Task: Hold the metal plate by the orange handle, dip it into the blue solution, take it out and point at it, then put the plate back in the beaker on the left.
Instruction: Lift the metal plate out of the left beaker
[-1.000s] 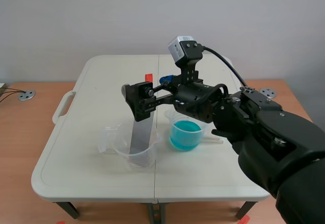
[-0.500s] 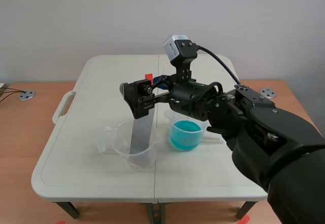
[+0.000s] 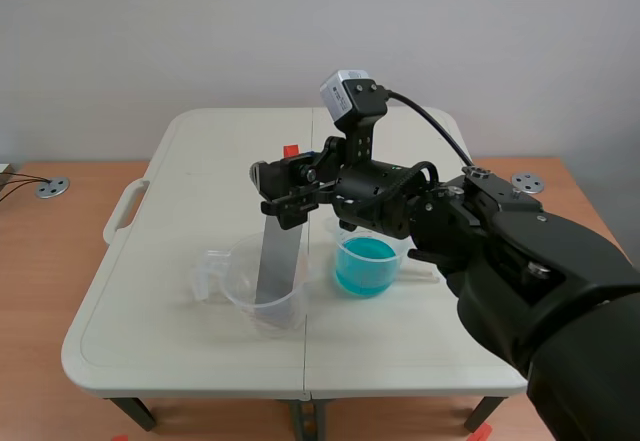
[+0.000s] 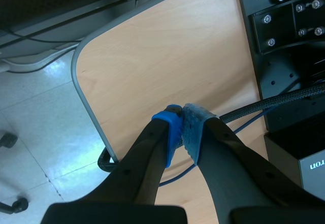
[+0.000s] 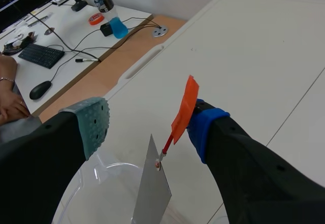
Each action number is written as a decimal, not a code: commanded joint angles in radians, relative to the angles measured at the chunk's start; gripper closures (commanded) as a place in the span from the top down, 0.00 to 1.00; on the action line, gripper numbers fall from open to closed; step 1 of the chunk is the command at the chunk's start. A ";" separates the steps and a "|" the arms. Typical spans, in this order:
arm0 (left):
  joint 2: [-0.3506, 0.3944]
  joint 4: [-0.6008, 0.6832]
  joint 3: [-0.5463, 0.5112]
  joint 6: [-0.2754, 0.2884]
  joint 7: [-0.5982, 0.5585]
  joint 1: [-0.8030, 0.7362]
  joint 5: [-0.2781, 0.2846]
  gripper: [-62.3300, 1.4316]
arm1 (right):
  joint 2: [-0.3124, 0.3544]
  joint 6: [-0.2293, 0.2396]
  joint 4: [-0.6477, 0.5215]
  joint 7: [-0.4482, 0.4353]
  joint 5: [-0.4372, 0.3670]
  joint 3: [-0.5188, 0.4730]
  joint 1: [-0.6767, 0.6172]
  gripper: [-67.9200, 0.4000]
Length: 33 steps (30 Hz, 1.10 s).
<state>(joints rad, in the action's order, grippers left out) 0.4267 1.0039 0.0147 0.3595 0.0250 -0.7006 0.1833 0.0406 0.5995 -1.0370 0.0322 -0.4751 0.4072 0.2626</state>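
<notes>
**R arm, grip check**

1. State: right gripper point(image 5: 150, 122) is spread, pinching nothing. The orange handle point(image 5: 185, 109) stands between the fingers but off-centre. It is at or just beside the blue pad point(image 5: 205, 125) (contact can't be told) and well apart from the grey-green pad point(image 5: 94, 120).
2. Plate pos.: the metal plate point(image 5: 152, 196) stands in the empty beaker point(image 3: 235, 286), below the gripper and roughly upright w/ a slight lean. A thin red stem joins its top edge to the handle.
3. Long axis: plate and handle run bottom-to-top, approx. across the closing line of the fingers. The handle's flat face is turned toward the pads, so closing should meet its flat faces.
4. Key relation: the gap is all on the grey-green side. If a grasp is next, closing would prob. push the handle against the blue pad. Expect the plate to tip a little in the beaker.
5. The beaker of blue solution point(image 3: 365, 266) sits just beside the empty one on the table point(image 3: 200, 161), on the R arm's side.
6. Left gripper point(image 4: 182, 127): fingers pressed together on nothing, off the table, no task item near. R arm is the only one in reach.
7. Plate is in the L beaker. Whether the dip is done can't be told.
</notes>
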 commanded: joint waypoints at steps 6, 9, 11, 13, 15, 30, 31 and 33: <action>0.000 0.016 -0.001 0.002 -0.006 -0.011 0.006 0.07 | -0.002 0.031 -0.015 -0.014 -0.008 0.000 0.023 0.21; 0.000 0.016 -0.001 0.002 -0.006 -0.011 0.006 0.07 | -0.002 0.031 -0.015 -0.021 -0.008 0.000 0.023 0.12; 0.000 0.016 -0.001 0.002 -0.006 -0.011 0.006 0.07 | -0.002 0.031 -0.015 -0.024 -0.008 0.000 0.023 0.06; 0.000 0.016 -0.001 0.002 -0.006 -0.011 0.006 0.07 | -0.002 0.034 -0.015 -0.024 -0.008 0.000 0.023 0.02; 0.000 0.016 -0.001 0.002 -0.006 -0.011 0.006 0.07 | -0.002 0.062 -0.015 -0.024 -0.008 0.000 0.023 0.02; 0.000 0.016 -0.001 0.002 -0.006 -0.011 0.006 0.07 | -0.002 0.146 -0.064 -0.057 -0.008 0.000 0.019 0.02; 0.000 0.016 -0.001 0.002 -0.006 -0.011 0.006 0.07 | -0.001 0.146 -0.071 -0.057 -0.008 0.000 0.019 0.02; 0.000 0.016 -0.001 0.002 -0.006 -0.011 0.006 0.07 | 0.001 0.146 -0.089 -0.057 -0.008 0.000 0.017 0.02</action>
<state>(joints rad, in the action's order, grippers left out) 0.4267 1.0039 0.0147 0.3595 0.0250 -0.7006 0.1837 0.0414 0.7330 -1.0943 -0.0029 -0.4721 0.4072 0.2619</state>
